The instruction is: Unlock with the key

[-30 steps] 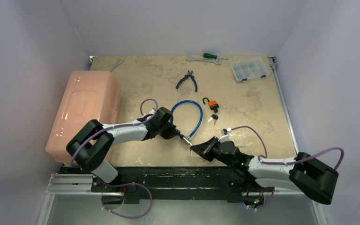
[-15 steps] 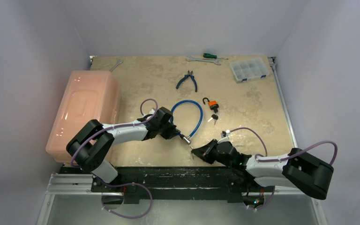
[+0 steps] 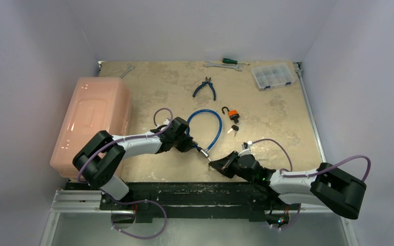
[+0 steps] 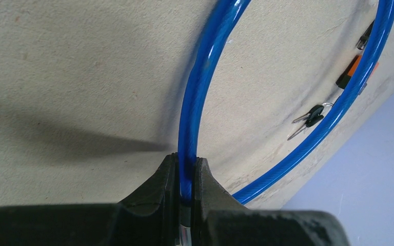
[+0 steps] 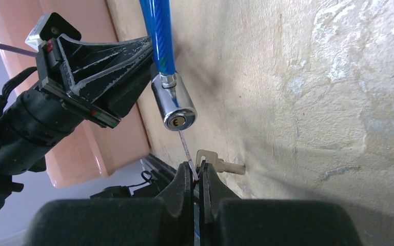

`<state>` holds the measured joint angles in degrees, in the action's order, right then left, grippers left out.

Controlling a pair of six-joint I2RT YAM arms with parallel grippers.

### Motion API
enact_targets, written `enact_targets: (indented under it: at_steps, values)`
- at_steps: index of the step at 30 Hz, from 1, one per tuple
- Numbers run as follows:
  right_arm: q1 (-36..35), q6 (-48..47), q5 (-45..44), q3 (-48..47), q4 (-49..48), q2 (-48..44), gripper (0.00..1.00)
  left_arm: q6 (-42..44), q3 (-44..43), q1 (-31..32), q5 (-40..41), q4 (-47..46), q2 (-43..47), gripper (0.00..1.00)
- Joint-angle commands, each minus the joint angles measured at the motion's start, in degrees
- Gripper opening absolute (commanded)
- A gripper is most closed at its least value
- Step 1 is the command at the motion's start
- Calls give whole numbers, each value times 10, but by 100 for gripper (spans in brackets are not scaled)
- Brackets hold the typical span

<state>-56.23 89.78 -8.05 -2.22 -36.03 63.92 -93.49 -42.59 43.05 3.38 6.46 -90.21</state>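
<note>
A blue cable lock [image 3: 213, 125] lies looped on the table, ending in a silver lock cylinder [image 5: 174, 106] whose keyhole faces my right wrist camera. My left gripper [image 4: 186, 163] is shut on the blue cable [image 4: 197, 92] just behind that cylinder and holds it off the table. My right gripper [image 5: 197, 175] is shut on a thin silver key [image 5: 186, 149]. The key's tip is at the keyhole; I cannot tell whether it has gone in. A second key [image 5: 216, 162] hangs beside the fingers. In the top view the two grippers [image 3: 192, 145] [image 3: 214, 164] meet near the table's front edge.
A pink plastic box [image 3: 93, 120] stands at the left. An orange padlock [image 3: 232, 114] and black keys [image 3: 234, 129] lie just beyond the cable. Blue pliers [image 3: 205, 88], a wrench [image 3: 220, 65], a screwdriver [image 3: 229, 60] and a parts organizer [image 3: 273, 76] lie farther back.
My right arm's elbow has swung a little left and farther back, and its gripper with the key has barely shifted. The left arm and the cable have stayed still.
</note>
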Motion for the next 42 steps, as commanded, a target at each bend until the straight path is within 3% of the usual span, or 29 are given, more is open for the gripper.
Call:
enact_targets:
  at_steps: [1,42]
  values:
    - [2,-6,-19,-1,-23,-6,0,-6,-2,-1,-7,-37,-5,0]
    - [2,-19,-32,-20,27,-9,0,-7,5,-2,-5,-36,7,0]
